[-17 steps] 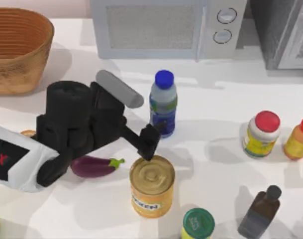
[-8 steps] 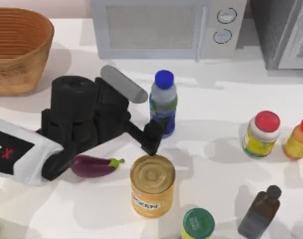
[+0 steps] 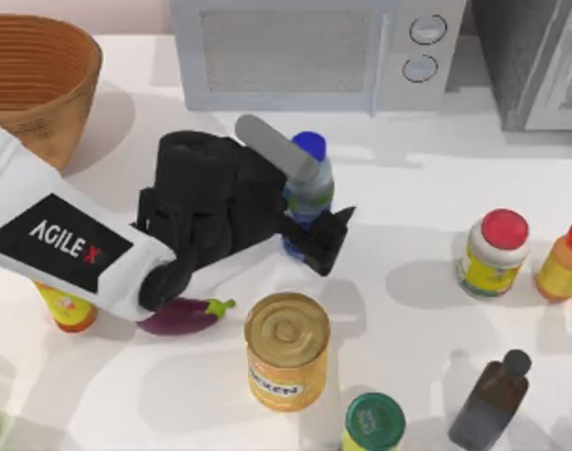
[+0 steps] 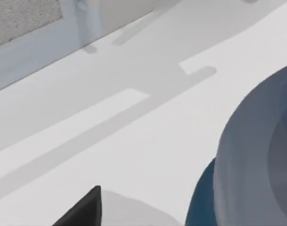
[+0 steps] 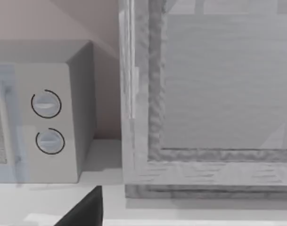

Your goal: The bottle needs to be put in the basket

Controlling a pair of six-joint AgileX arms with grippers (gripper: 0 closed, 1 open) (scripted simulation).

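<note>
The bottle (image 3: 310, 184), clear with a blue cap and a dark blue label, stands upright at the table's middle, in front of the microwave. My left gripper (image 3: 314, 211) is open around its lower body. One dark finger (image 3: 329, 241) shows on the bottle's near side and the other is hidden behind it. In the left wrist view the bottle (image 4: 249, 160) is very close, with bare table between it and a fingertip (image 4: 86, 209). The woven basket (image 3: 69, 99) sits at the far left corner. My right arm is parked, and its gripper (image 5: 86, 212) faces the grey box right of the microwave.
A microwave (image 3: 304, 56) stands behind the bottle. An eggplant (image 3: 177, 317) and a gold can (image 3: 286, 349) lie just in front of my left arm. A green-lidded can (image 3: 374, 423), a brown bottle (image 3: 492, 399), a red-capped jar (image 3: 495, 252) and an orange bottle (image 3: 563, 263) stand to the right.
My left arm has swung right and toward the back. Its gripper went from beside the bottle's base to straddling the bottle. The bottle has stayed where it was.
</note>
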